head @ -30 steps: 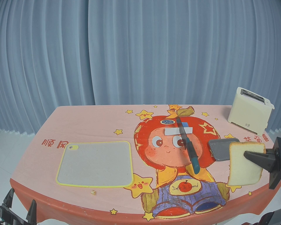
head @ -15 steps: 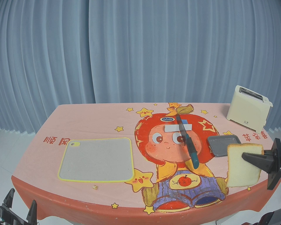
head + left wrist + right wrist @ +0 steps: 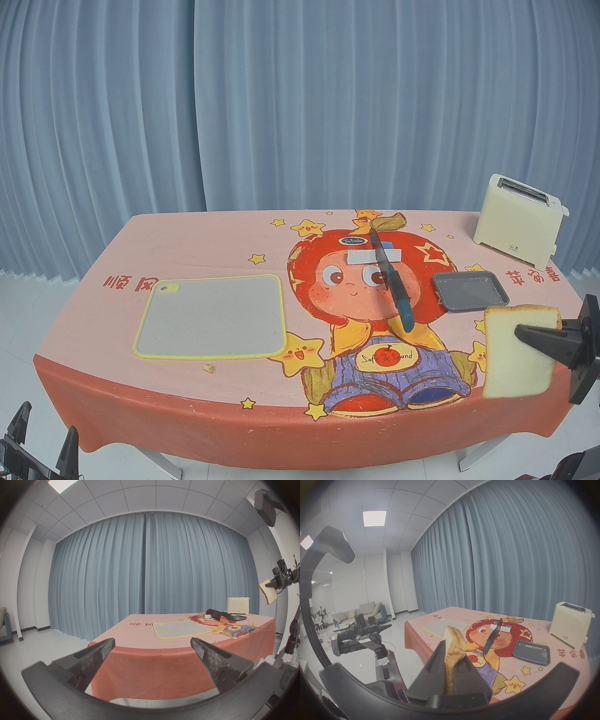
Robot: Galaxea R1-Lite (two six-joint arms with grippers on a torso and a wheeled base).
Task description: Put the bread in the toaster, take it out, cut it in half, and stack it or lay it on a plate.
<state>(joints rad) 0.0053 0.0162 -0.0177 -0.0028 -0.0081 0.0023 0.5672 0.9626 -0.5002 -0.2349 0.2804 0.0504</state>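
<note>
Near table (image 3: 187, 244) edge, bread (image 3: 453, 644) upright between right jaws

A blue-grey pleated curtain (image 3: 312, 106) hangs from ceiling to floor behind the table (image 3: 187, 250), which is covered with a pink cartoon cloth. The floor (image 3: 47, 648) is pale and glossy. The ceiling (image 3: 156, 495) is made of white square tiles, with lit panels (image 3: 374, 518) set in it. White walls (image 3: 350, 583) flank the curtain. A light sofa (image 3: 367, 608) with cushions stands against the far wall.
</note>
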